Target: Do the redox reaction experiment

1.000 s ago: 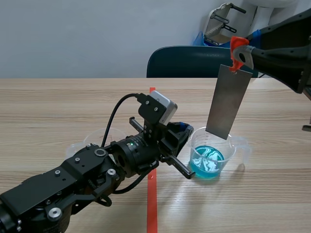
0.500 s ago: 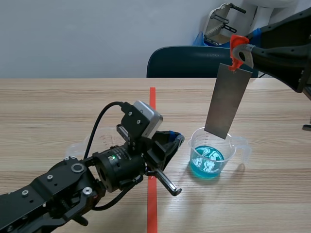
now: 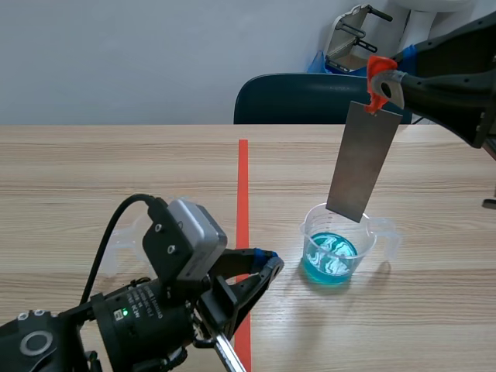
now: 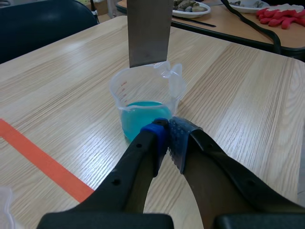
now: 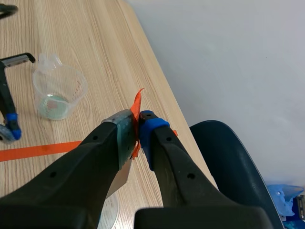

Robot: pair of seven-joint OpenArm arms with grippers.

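Note:
A clear beaker [image 3: 335, 244] [image 4: 145, 102] holding blue liquid stands right of the tape line. Over it hangs a grey metal strip [image 3: 362, 161] [image 4: 148, 28], its lower end about at the rim. An orange clip [image 3: 377, 84] [image 5: 137, 112] tops the strip, and my right gripper [image 3: 385, 87] [image 5: 138, 128] is shut on it, high above the table. My left gripper [image 3: 267, 263] [image 4: 167, 138] is low, just short of the blue beaker, pads together with nothing between them. A clear beaker [image 3: 124, 232] [image 5: 58, 90] with a little pale greenish liquid sits behind my left arm, partly hidden.
An orange-red tape line [image 3: 242, 174] runs down the table's middle. A dark blue chair [image 3: 298, 99] stands past the far edge. Beyond the blue beaker, another table carries plates [image 4: 190, 8] and red gloves [image 4: 281, 16].
My left arm has pulled back toward the near left, away from the blue beaker. The right arm and the strip have stayed put.

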